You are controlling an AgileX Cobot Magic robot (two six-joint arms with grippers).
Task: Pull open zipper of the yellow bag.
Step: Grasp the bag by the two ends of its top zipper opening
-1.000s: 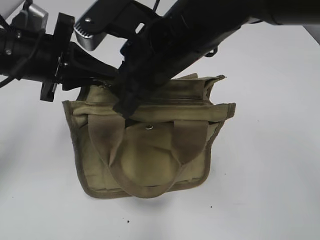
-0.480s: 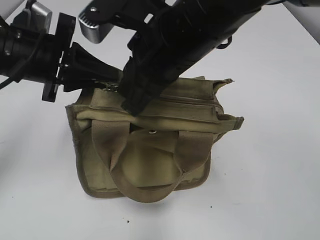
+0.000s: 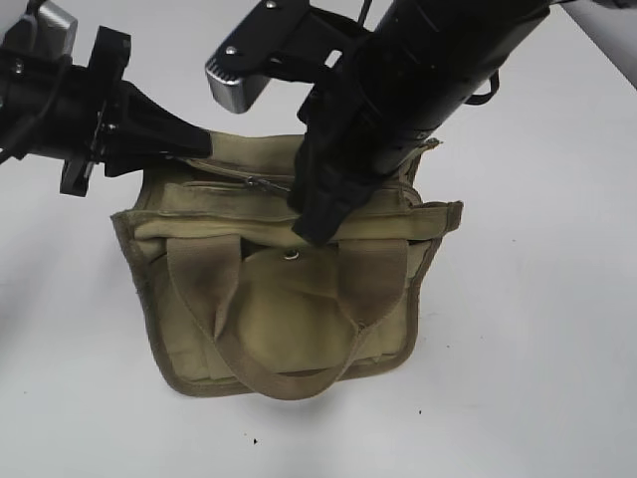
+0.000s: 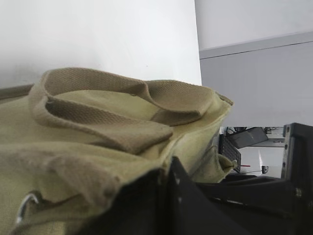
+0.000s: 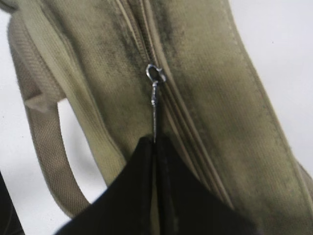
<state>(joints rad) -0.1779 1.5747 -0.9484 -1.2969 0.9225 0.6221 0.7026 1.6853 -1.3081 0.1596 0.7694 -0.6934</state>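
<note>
My right gripper (image 5: 155,144) is pinched on just the tip of the zipper (image 5: 146,54) pull. The left gripper (image 3: 194,139) clamps the yellow bag (image 3: 289,319) by its far corner. My worry: that thin tab slips out if I pull off-line.

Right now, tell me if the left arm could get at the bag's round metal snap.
Probably not: the left end effector is shut on the bag's back edge, and the right arm's end effector hangs just above the snap.

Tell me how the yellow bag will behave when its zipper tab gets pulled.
The yellow bag is probably floppy: its canvas top sags and creases. It will likely slide or lift rather than resist, which may be why the left end effector pinches its corner. The right end effector clamps the thin zipper tab, which could slip.
</note>
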